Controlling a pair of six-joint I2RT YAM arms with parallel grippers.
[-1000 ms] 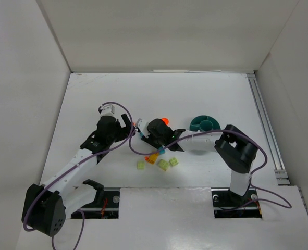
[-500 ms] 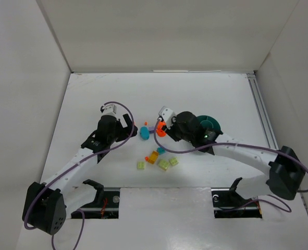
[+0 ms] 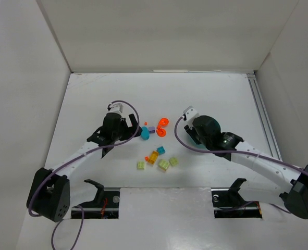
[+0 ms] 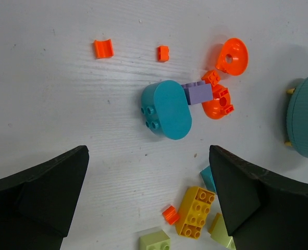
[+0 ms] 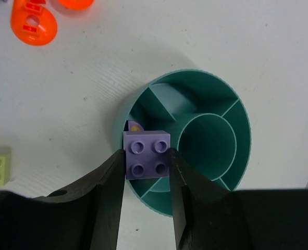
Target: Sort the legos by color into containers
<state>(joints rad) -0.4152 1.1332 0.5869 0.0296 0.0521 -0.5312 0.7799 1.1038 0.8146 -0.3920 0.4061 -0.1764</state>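
My right gripper (image 5: 147, 162) is shut on a purple four-stud brick (image 5: 147, 154), held over a compartment of the round teal dish (image 5: 242, 120). A bit of another purple piece (image 5: 133, 126) shows in that compartment. In the top view the right wrist hides the dish. My left gripper (image 4: 148, 156) is open above the table, nothing between its fingers. Ahead of it lie a teal oval brick (image 4: 167, 109), a purple brick (image 4: 198, 94) and round orange pieces (image 4: 232, 56). An orange-yellow brick (image 4: 195, 211) and a pale green brick (image 4: 155, 240) lie near its fingertips.
Loose bricks lie mid-table between the arms: the teal oval (image 3: 144, 133), orange rounds (image 3: 162, 126), a small blue brick (image 3: 160, 150), pale green ones (image 3: 164, 164). Two small red-orange bits (image 4: 103, 48) lie farther out. White walls enclose the table; a rail (image 3: 263, 125) runs along the right.
The right arm has swung from the pile to the right, carrying the purple brick over the dish. The left gripper has shifted slightly right toward the pile, still open.
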